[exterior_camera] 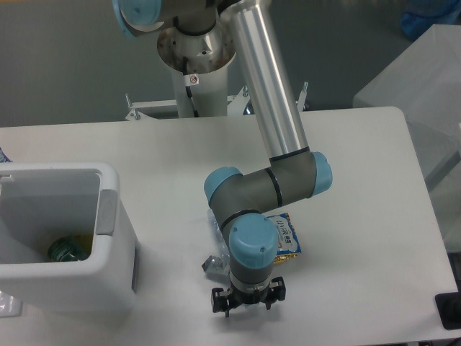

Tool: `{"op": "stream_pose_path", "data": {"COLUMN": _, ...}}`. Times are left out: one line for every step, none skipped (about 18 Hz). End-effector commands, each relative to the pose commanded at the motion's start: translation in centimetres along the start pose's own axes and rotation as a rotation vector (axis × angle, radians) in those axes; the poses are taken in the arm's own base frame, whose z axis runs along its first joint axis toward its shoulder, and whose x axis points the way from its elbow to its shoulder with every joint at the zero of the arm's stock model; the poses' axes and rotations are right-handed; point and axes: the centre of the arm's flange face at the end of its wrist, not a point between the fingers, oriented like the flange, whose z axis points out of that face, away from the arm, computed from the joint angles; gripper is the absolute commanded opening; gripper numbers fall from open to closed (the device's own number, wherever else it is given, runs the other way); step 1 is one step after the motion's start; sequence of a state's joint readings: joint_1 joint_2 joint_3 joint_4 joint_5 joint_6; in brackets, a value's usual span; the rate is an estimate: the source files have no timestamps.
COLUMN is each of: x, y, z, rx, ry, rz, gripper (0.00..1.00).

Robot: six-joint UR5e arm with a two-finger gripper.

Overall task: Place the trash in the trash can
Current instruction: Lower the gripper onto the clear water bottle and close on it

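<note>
A crushed clear plastic bottle (216, 225) lies on the white table, toward the middle of its front edge, mostly hidden under the robot's wrist. Only its upper end and a crumpled bit near its lower end (213, 264) show. Just beside it, to the right, a blue-and-yellow snack packet (286, 236) lies flat, also partly covered by the arm. A thin wrapper strip cannot be picked out here.

None of this visible trash has reached the trash can (108, 216), a white rectangular bin with a thick rounded rim and a grey handle patch, standing well apart at the table's left edge. Something green and yellow (68, 249) already sits at the bottom of the bin, so part of the job looks done. The bottle and packet are judged to be what is left.

The gripper (247, 298) points down near the front edge of the table, just in front of the bottle's lower end. Its dark fingers appear spread apart with nothing between them, so it seems to be released and carrying nothing. Whether it touches the table cannot be told.

The silver arm (266, 79) slopes down from its base (196, 50) beyond the table's back edge.
</note>
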State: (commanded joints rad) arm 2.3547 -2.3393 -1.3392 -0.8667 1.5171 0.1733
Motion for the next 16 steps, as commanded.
{"op": "stream_pose_path", "data": {"x": 0.0, "y": 0.09, "z": 0.01, "rx": -0.002, "ry": -0.001, "rz": 0.0, "gripper": 0.84}}
{"op": "stream_pose_path", "data": {"x": -0.02, "y": 0.15, "z": 0.07, "rx": -0.004, "ry": -0.004, "rz": 0.0, "gripper": 0.82}}
{"op": "stream_pose_path", "data": {"x": -0.02, "y": 0.21, "z": 0.13, "rx": -0.005, "ry": -0.004, "rz": 0.0, "gripper": 0.81}}
{"op": "stream_pose_path", "data": {"x": -0.01, "y": 0.26, "z": 0.19, "rx": -0.007, "ry": -0.003, "rz": 0.0, "gripper": 0.78}}
{"op": "stream_pose_path", "data": {"x": 0.1, "y": 0.26, "z": 0.19, "rx": -0.007, "ry": -0.003, "rz": -0.002, "gripper": 0.75}}
{"op": "stream_pose_path", "data": {"x": 0.1, "y": 0.25, "z": 0.18, "rx": -0.005, "ry": -0.003, "rz": -0.002, "gripper": 0.71}}
{"op": "stream_pose_path", "data": {"x": 0.11, "y": 0.3, "z": 0.24, "rx": -0.007, "ry": -0.003, "rz": -0.005, "gripper": 0.69}}
{"op": "stream_pose_path", "data": {"x": 0.1, "y": 0.29, "z": 0.13, "rx": -0.006, "ry": -0.005, "rz": -0.005, "gripper": 0.64}}
{"op": "stream_pose_path", "data": {"x": 0.1, "y": 0.29, "z": 0.13, "rx": -0.006, "ry": -0.005, "rz": -0.005, "gripper": 0.62}}
{"op": "stream_pose_path", "data": {"x": 0.21, "y": 0.29, "z": 0.13, "rx": -0.006, "ry": -0.005, "rz": -0.003, "gripper": 0.57}}
{"op": "stream_pose_path", "data": {"x": 0.22, "y": 0.33, "z": 0.08, "rx": -0.006, "ry": -0.005, "rz": -0.006, "gripper": 0.55}}
{"op": "stream_pose_path", "data": {"x": 0.21, "y": 0.38, "z": 0.14, "rx": -0.007, "ry": -0.006, "rz": -0.01, "gripper": 0.51}}
{"op": "stream_pose_path", "data": {"x": 0.18, "y": 0.56, "z": 0.14, "rx": -0.01, "ry": -0.012, "rz": -0.011, "gripper": 0.49}}
{"op": "stream_pose_path", "data": {"x": 0.28, "y": 0.69, "z": 0.0, "rx": -0.008, "ry": -0.017, "rz": -0.009, "gripper": 0.48}}
{"op": "stream_pose_path", "data": {"x": 0.28, "y": 0.78, "z": -0.01, "rx": -0.008, "ry": -0.018, "rz": -0.008, "gripper": 0.46}}
{"op": "stream_pose_path", "data": {"x": 0.29, "y": 0.83, "z": 0.05, "rx": -0.009, "ry": -0.018, "rz": -0.008, "gripper": 0.43}}
